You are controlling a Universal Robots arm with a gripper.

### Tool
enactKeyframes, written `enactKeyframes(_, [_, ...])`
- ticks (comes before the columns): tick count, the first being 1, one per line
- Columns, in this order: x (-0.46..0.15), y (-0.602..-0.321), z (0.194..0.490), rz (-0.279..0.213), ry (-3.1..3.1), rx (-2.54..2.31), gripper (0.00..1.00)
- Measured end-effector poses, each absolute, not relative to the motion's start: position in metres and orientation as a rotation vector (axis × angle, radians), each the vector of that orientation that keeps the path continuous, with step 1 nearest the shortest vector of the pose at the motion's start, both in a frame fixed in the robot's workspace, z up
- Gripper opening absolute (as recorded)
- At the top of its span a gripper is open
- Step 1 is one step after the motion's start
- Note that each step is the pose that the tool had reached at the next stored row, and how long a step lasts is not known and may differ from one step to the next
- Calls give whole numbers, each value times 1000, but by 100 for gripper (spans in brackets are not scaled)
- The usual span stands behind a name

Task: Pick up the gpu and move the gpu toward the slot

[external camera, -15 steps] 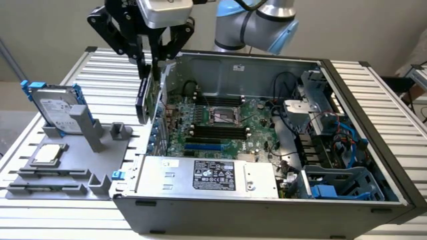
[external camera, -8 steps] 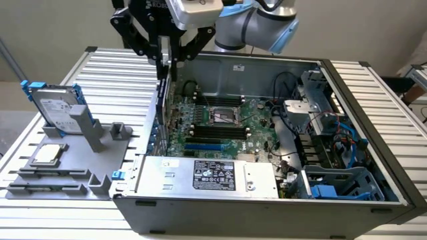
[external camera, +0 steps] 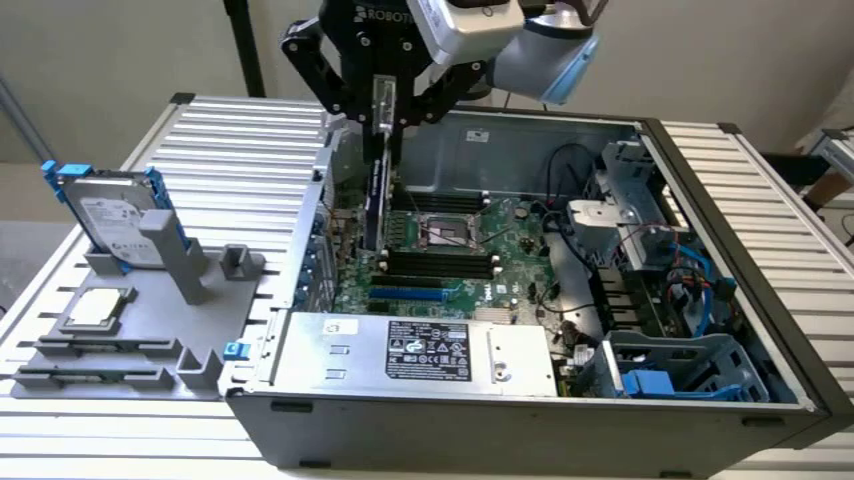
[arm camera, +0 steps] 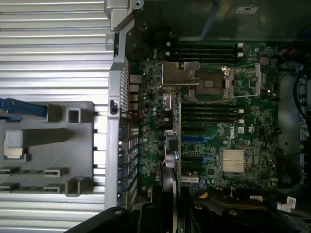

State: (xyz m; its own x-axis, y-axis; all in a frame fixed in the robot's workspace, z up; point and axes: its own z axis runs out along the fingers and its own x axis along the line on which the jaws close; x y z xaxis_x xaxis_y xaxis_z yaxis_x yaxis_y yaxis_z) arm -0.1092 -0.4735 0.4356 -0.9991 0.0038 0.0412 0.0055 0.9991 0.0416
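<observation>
Nearest, in the exterior view, the power supply (external camera: 414,350) with its black label is lying along the front edge of the open computer case (external camera: 534,430), and a blue drive cage (external camera: 681,375) is sitting beside it toward the exterior view's right.

Left of the case, a grey fixture tray (external camera: 134,330) is resting on the slatted table (external camera: 80,440); it is carrying the small square processor chip (external camera: 98,310), and further back the silver hard drive (external camera: 118,225) is standing upright in its blue rails.

Inside the case, the green motherboard (external camera: 454,255) is lying flat, its processor socket (external camera: 450,232) and dark memory slots (external camera: 441,262) showing. From the wrist view, the same board (arm camera: 223,136) is spreading out below the camera, with the socket (arm camera: 209,82) and a finned heatsink (arm camera: 232,161) on it.

Above the board, the gpu (external camera: 378,190) is hanging upright and edge-on, a thin dark card with its lower end just over the board near the case's rear wall. In the wrist view it is showing as a narrow strip (arm camera: 176,160).

Furthest back, the gripper (external camera: 384,105) is clamping the top of the gpu between its black fingers (external camera: 430,100).
</observation>
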Motion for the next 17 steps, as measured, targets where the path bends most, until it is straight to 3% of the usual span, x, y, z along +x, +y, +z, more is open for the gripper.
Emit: enactKeyframes(17, [-41, -451, 420, -49, -3100, -7, 26])
